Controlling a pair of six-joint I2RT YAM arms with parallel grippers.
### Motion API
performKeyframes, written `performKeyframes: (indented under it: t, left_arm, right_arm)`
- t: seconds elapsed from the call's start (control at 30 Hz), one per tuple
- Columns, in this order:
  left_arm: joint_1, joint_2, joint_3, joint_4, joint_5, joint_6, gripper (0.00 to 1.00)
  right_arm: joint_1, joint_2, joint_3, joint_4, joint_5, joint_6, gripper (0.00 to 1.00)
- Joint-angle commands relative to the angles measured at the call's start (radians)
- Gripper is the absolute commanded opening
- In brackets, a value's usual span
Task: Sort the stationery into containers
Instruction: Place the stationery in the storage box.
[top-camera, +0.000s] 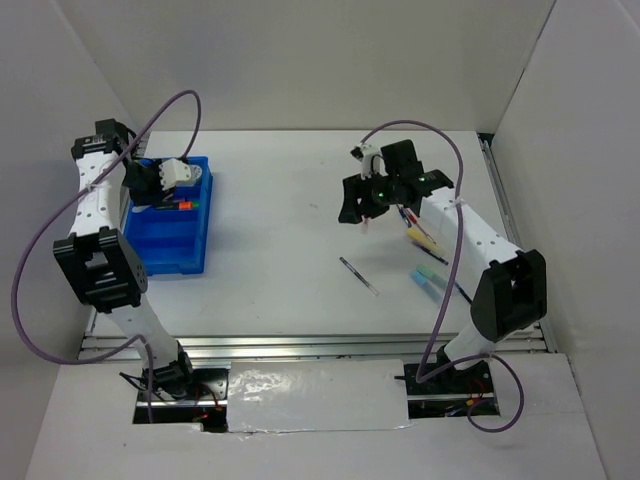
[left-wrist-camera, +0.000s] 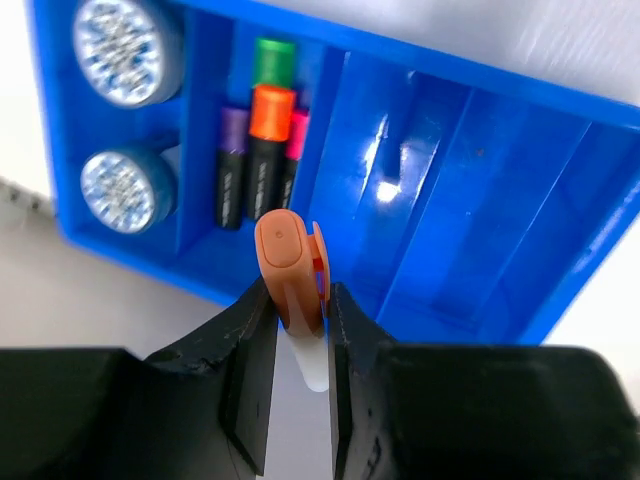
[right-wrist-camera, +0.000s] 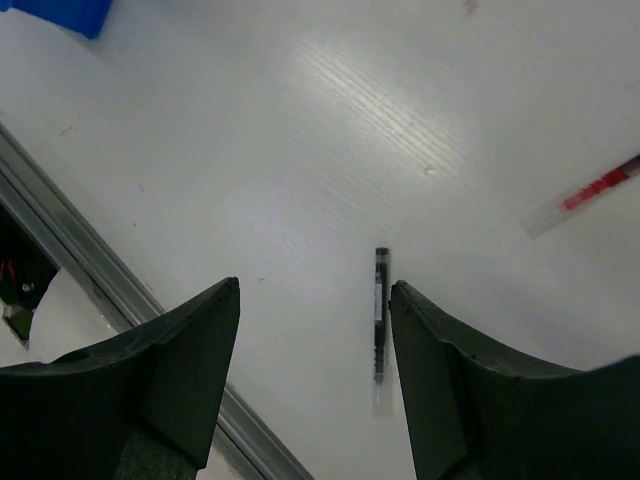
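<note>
Left end effector (left-wrist-camera: 298, 292): jaws clamped narrow, wrist angled downward. Right end effector (right-wrist-camera: 315, 285): jaws spread wide, pointing downward.

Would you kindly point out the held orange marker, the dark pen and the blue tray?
held orange marker (left-wrist-camera: 288, 262), left wrist view, its cap.
dark pen (right-wrist-camera: 380, 318), right wrist view, mid-barrel.
blue tray (left-wrist-camera: 470, 190), left wrist view, bare compartment floor.
</note>
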Motion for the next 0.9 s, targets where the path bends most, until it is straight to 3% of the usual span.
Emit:
performKeyframes:
  t: [0.0,0.17,0.4,0.63,0.7,0.8,0.87]
  left_arm:
    - [-0.015,0.055,-0.018,-0.008,-0.028,0.102,0.08]
    - [-0.043,0.104,-0.115,0.087,-0.072,0.102,0.11]
    - [-0.054,0.188,-0.102,0.133,-0.112,0.102,0.21]
    - [-0.061,0.213,-0.066,0.124,-0.114,0.090,0.40]
    - [-0.058,0.202,-0.058,0.115,-0.092,0.084,0.41]
    - [-0.055,0.153,-0.033,0.087,-0.047,0.050,0.58]
    - [-0.048,0.130,-0.006,0.058,-0.016,0.041,0.64]
  right_arm:
    - [-0.055,-0.049,-0.007,-0.010,-0.035,-0.017,0.68]
    - [-0.089,-0.039,0.006,-0.020,-0.037,-0.023,0.68]
    - [-0.131,-0.023,0.039,-0.077,-0.041,-0.048,0.70]
    - [-0.193,-0.009,0.075,-0.226,0.001,-0.127,0.70]
    - [-0.204,-0.031,0.052,-0.265,0.037,-0.164,0.68]
    - [-0.204,-0.063,0.000,-0.327,0.148,-0.248,0.67]
    - [-0.213,-0.075,-0.028,-0.362,0.196,-0.307,0.66]
